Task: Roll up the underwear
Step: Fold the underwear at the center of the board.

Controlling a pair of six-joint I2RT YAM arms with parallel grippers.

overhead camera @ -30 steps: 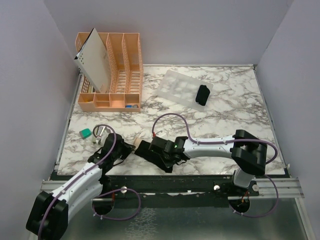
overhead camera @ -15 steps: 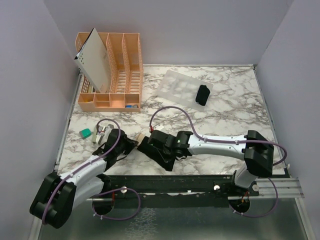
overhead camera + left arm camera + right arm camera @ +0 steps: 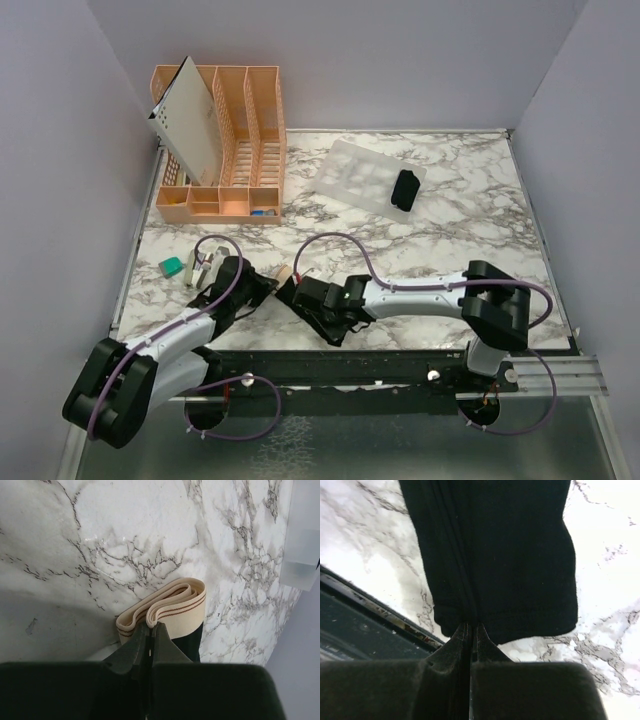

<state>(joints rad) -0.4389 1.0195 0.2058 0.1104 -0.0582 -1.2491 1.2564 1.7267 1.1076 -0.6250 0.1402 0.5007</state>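
Two pieces of underwear: one flat underwear (image 3: 500,555) with a tan band, near the middle, and one rolled underwear (image 3: 405,190), far right. One table (image 3: 470,230). One translucent tray (image 3: 352,172) under the roll. One peach organizer rack (image 3: 248,140), far left, holding one pale perforated board (image 3: 190,120). Near left, one teal object (image 3: 173,266) and one small metallic object (image 3: 198,268). Two arms: left arm (image 3: 170,345) and right arm (image 3: 420,292).

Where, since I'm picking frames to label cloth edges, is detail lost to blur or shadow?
Left wrist: left gripper blurred, underwear band sharp, table shadowed. Right wrist: right gripper blurred, black underwear nearly featureless. Top external: even light; underwear merges with grippers.
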